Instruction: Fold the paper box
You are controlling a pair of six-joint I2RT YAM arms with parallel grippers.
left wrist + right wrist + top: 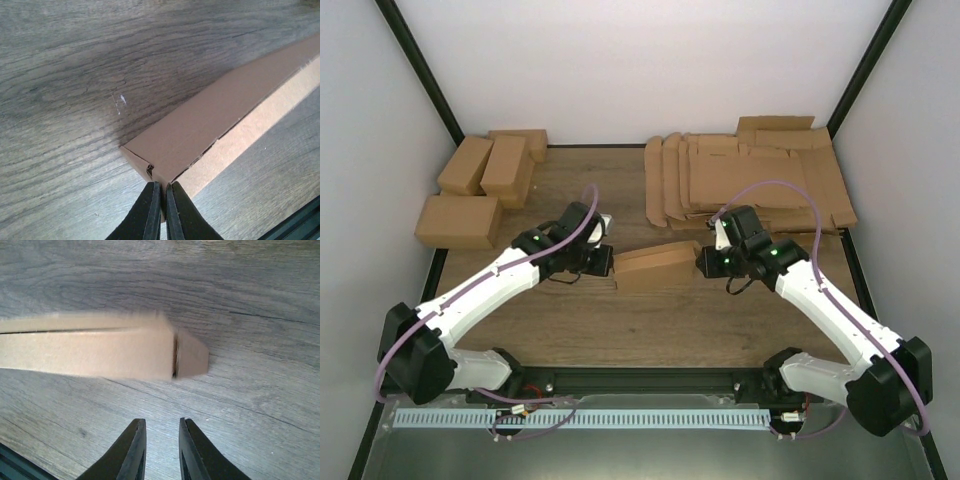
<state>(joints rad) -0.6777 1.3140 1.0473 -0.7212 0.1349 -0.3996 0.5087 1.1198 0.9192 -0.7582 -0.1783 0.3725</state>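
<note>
A: Paper box (658,265) is held above the table (570,330), between our two grippers?
B: Yes. Our left gripper (163,186) is closed tight on a corner at its left end. Our right gripper (161,422) sits just off the other end, fingers slightly apart, holding nothing.
A: And farther back?
B: We see folded cartons (480,180) far left and flat blanks (750,180) far right.

A dark wood-grain tabletop (650,320) sits inside plain white panel walls (650,60) braced by black corner struts (420,70). Soft, even light falls across it, a pale slotted rail (650,417) lining the near edge
</note>
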